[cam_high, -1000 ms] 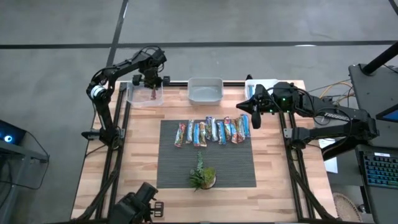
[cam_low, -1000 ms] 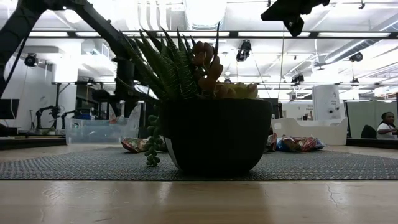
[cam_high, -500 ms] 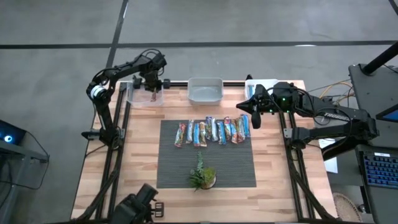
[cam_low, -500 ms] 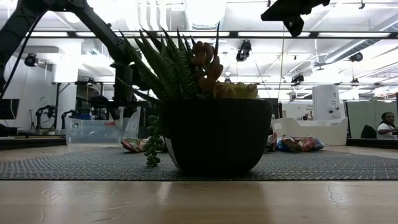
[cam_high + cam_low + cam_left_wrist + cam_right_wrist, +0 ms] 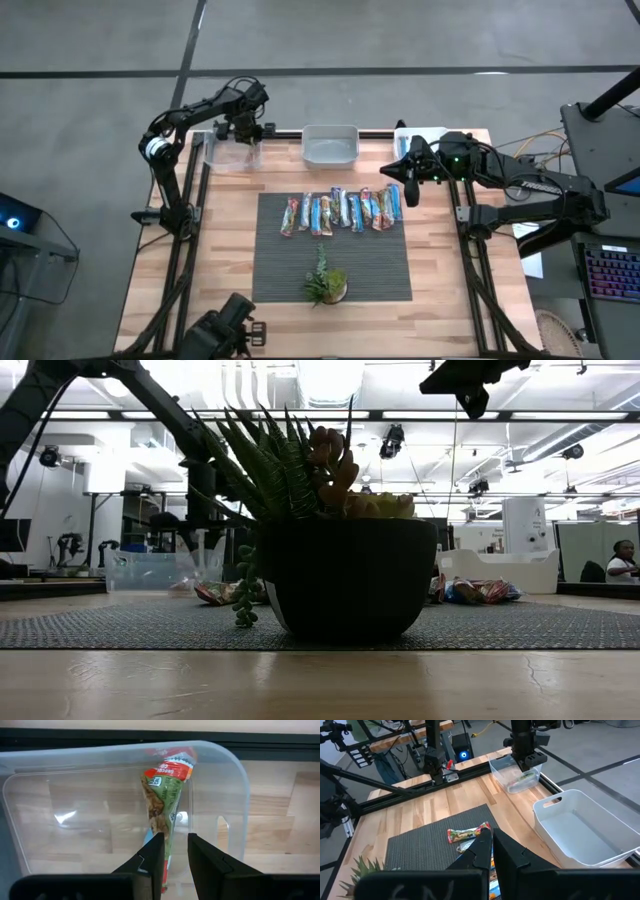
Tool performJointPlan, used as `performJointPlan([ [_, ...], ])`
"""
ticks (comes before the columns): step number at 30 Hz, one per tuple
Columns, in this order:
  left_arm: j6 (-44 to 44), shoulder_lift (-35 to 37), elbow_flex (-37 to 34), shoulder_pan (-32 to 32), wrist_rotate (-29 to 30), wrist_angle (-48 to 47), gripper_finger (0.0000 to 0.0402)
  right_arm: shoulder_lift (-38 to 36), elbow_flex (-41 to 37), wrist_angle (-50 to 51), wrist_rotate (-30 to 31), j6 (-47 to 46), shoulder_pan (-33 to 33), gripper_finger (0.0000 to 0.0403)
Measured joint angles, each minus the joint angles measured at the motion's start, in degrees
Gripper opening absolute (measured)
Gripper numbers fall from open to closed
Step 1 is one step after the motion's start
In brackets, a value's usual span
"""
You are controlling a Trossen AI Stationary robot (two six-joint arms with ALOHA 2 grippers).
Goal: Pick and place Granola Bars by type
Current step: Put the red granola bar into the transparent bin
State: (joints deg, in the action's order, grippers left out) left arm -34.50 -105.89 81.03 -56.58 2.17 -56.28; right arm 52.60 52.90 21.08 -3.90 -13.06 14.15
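Left tool [image 5: 173, 851] hangs over the clear bin [image 5: 235, 775] at the desk's far left, part open above a loose granola bar [image 5: 162, 795] — right tool [image 5: 411, 187] shut, empty — beside the bar row [image 5: 342, 210].

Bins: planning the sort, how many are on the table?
3: clear bin far left, grey bin far centre, white bin far right, partly hidden under the right arm.
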Motion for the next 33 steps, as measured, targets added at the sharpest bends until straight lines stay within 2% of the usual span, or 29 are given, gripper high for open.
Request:
performJointPlan([
  [9, 0.45, 0.13, 0.0, 0.02, -0.92, 0.04, 0.0067, 0.0, 0.0, 0.0, 0.22, 0.0, 0.0, 0.0008],
  [16, 0.61, 3.47, 0.07, 0.35, -1.61, -4.83, 0.0067, 0.0, 0.0, 0.0, 1.15, 0.0, 0.04, 0.0008],
  [25, -0.28, 14.67, 0.07, 3.83, -1.63, -6.37, 0.0067, 0.0, 0.0, -0.06, 1.14, 0.0, 0.03, 0.0008],
  [33, -1.97, 25.91, 0.07, 14.65, -2.89, -5.65, 0.0066, -0.02, 0.0, -0.11, 1.11, -0.02, 0.0, 0.0008],
])
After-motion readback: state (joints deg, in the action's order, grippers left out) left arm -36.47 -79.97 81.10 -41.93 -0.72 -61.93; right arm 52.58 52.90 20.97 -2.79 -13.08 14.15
